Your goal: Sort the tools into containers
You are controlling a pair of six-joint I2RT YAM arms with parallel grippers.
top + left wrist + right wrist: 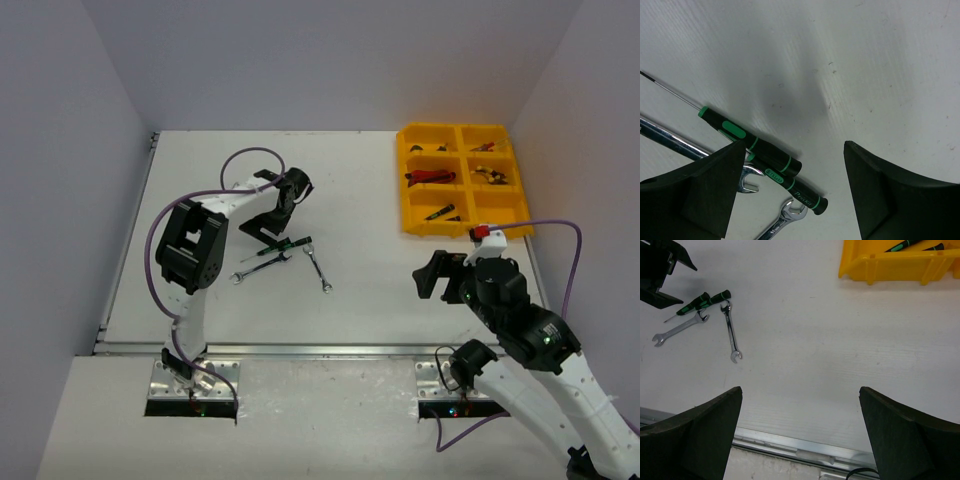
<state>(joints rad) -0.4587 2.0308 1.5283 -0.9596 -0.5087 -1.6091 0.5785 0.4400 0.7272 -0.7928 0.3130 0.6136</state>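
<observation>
Bright even light, diffuse shadow beneath left claw [794, 145], mostly sharp

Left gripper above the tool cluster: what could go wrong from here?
1. The two screwdrivers lie side by side, touching, so the open left gripper may pinch both at once.
2. A wrench meets them at its head and a second wrench lies close by, so a grasp could drag or scatter these.

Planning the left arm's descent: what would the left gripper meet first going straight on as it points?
Probably bare table, seen between the open fingers of the left gripper. The green-handled screwdrivers lie by one finger, which might clip them first; depth is unclear.
</observation>
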